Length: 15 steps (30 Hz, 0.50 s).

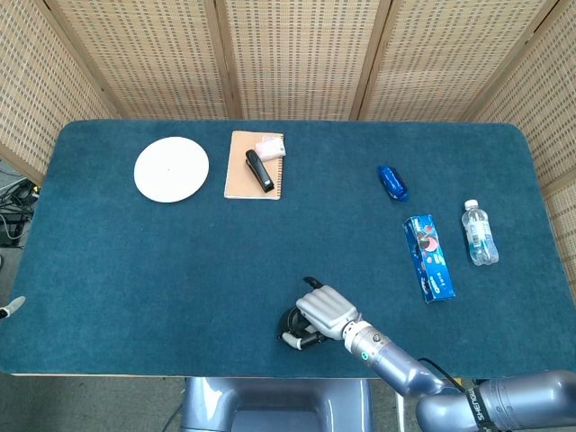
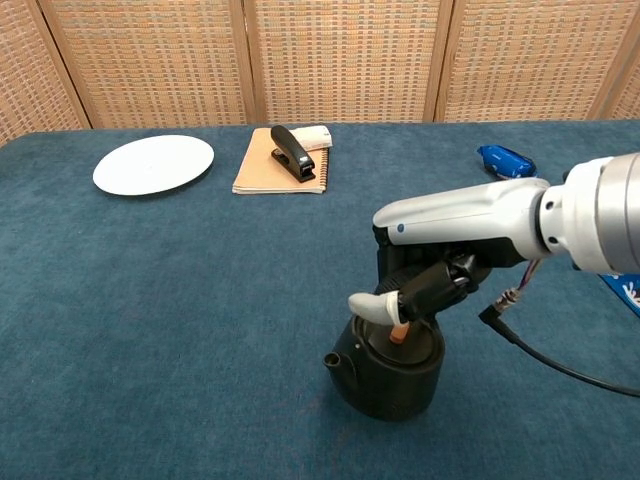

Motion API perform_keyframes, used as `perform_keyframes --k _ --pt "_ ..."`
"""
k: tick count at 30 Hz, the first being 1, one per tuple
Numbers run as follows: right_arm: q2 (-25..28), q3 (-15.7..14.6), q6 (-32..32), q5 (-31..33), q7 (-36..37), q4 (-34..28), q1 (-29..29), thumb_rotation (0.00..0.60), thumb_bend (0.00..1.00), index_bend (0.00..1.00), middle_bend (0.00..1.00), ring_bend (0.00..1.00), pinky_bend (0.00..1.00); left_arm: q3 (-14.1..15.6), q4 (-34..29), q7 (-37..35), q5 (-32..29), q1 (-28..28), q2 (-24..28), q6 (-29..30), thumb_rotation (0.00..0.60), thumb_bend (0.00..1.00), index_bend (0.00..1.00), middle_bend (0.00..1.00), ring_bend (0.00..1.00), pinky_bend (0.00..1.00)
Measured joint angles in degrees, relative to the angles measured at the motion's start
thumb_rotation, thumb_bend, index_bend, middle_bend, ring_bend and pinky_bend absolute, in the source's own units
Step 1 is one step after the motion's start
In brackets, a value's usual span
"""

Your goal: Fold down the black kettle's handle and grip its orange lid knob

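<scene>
Right hand (image 2: pixel 420 285) pinches the orange lid knob (image 2: pixel 398 334) from above; the black kettle (image 2: pixel 388 368) stands upright directly beneath it, spout pointing left, at the table's (image 2: pixel 180 300) near edge.

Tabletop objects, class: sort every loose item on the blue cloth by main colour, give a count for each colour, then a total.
White: 1, plate
Tan: 1, notebook
Black: 2, stapler, kettle
Blue: 2, wrapped packet, biscuit box
Clear: 1, water bottle
Pink: 1, small pack on the notebook
Total: 8
</scene>
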Motion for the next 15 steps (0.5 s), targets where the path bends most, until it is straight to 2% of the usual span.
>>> perform_keyframes --k 8,9,10,12,14,15 --pt "-0.1 -0.2 1.2 -1.0 0.1 -0.3 0.5 0.419 0.93 1.00 1.00 0.90 0.00 0.0 0.0 0.1 0.0 0.1 0.0 0.2 0.600 0.00 0.00 0.00 0.00 0.00" --pt "-0.1 -0.2 1.4 -1.2 0.2 -0.2 0.5 0.427 0.94 1.00 1.00 0.90 0.05 0.0 -0.1 0.1 0.0 0.1 0.0 0.2 0.600 0.00 0.00 0.00 0.00 0.00" --pt "-0.1 -0.2 1.6 -1.4 0.3 -0.2 0.4 0.443 0.94 1.00 1.00 0.90 0.15 0.0 -0.1 0.1 0.0 0.1 0.0 0.2 0.600 0.00 0.00 0.00 0.00 0.00" --pt "-0.4 -0.2 2.5 -1.6 0.6 -0.1 0.1 0.506 0.94 1.00 1.00 0.91 0.60 0.0 -0.1 0.1 0.0 0.1 0.0 0.2 0.600 0.00 0.00 0.00 0.00 0.00" --pt "-0.7 -0.1 3.5 -2.0 1.0 -0.1 -0.4 0.548 0.94 1.00 1.00 0.91 0.84 0.0 -0.1 0.0 0.1 0.1 0.0 0.2 0.600 0.00 0.00 0.00 0.00 0.00" --pt "-0.8 -0.2 3.8 -2.2 0.9 -0.1 -0.5 0.564 0.94 1.00 1.00 0.92 0.90 0.0 -0.1 0.0 0.1 0.1 0.0 0.2 0.600 0.00 0.00 0.00 0.00 0.00"
